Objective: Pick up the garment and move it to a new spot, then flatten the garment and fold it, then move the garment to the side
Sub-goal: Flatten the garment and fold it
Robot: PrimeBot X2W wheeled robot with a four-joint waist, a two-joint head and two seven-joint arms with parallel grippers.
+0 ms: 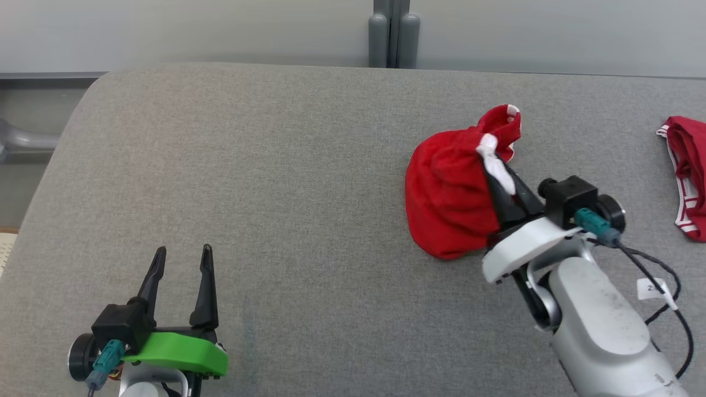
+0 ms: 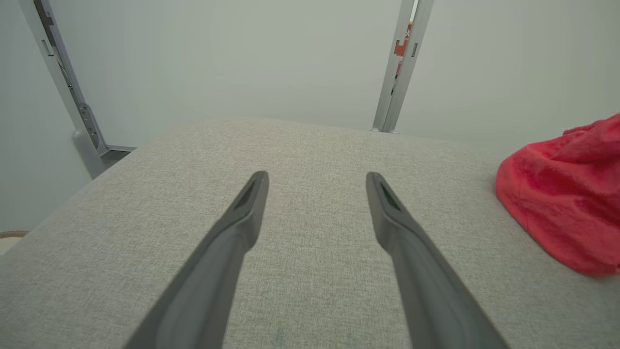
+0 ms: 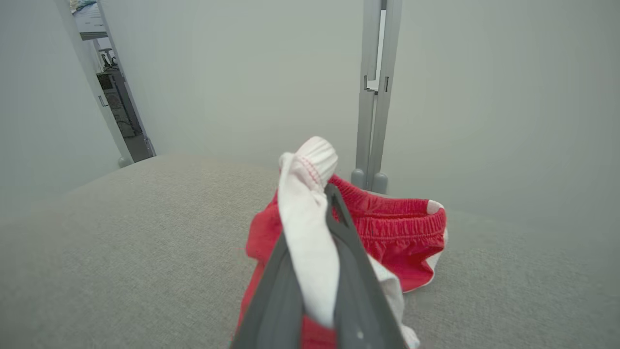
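Right claw [image 1: 495,175] is squeezed shut on the white edge of the red garment [image 1: 447,204], on the right side of the counter [image 1: 276,165]. I should lift slowly so it won't slip. Left claw [image 1: 183,251] is spread apart by the counter's near edge.

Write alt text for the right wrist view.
The right end effector is shut on a white strip of the red garment, whose bunched cloth and elastic waistband show behind it. A grey padded surface lies beneath, with a pale wall and a grey post beyond.
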